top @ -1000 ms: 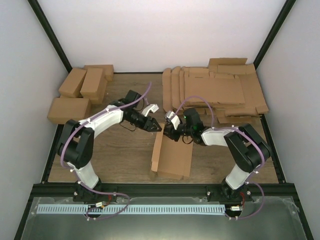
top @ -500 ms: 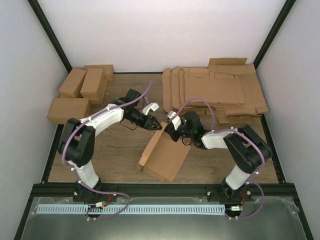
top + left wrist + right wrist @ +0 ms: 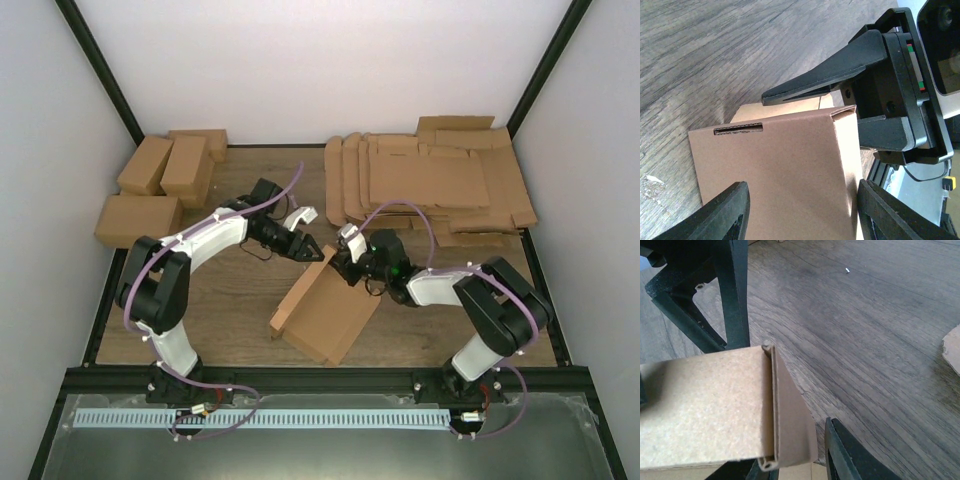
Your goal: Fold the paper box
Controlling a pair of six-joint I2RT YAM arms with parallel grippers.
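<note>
The paper box point(image 3: 325, 310) is a partly folded brown sheet lying slantwise mid-table, with one long wall raised on its left side. My right gripper point(image 3: 340, 268) is at its far corner. In the right wrist view point(image 3: 790, 471) its fingers point(image 3: 850, 455) bracket a doubled-over wall of the box point(image 3: 785, 415), which it appears to pinch. My left gripper point(image 3: 308, 247) is open just left of that corner. In the left wrist view point(image 3: 807, 220) its fingers point(image 3: 725, 215) straddle a box panel point(image 3: 780, 165) without touching it. The right gripper point(image 3: 875, 100) faces it.
Several folded brown cartons point(image 3: 160, 165) stand at the back left, one nearer point(image 3: 137, 218). A spread of flat cardboard blanks point(image 3: 430, 185) covers the back right; a corner shows in the right wrist view point(image 3: 952, 347). Enclosure walls close both sides.
The box has swung round, its near end moving left, so it now lies diagonally. My right gripper shifted slightly with its far corner. My left gripper barely moved.
</note>
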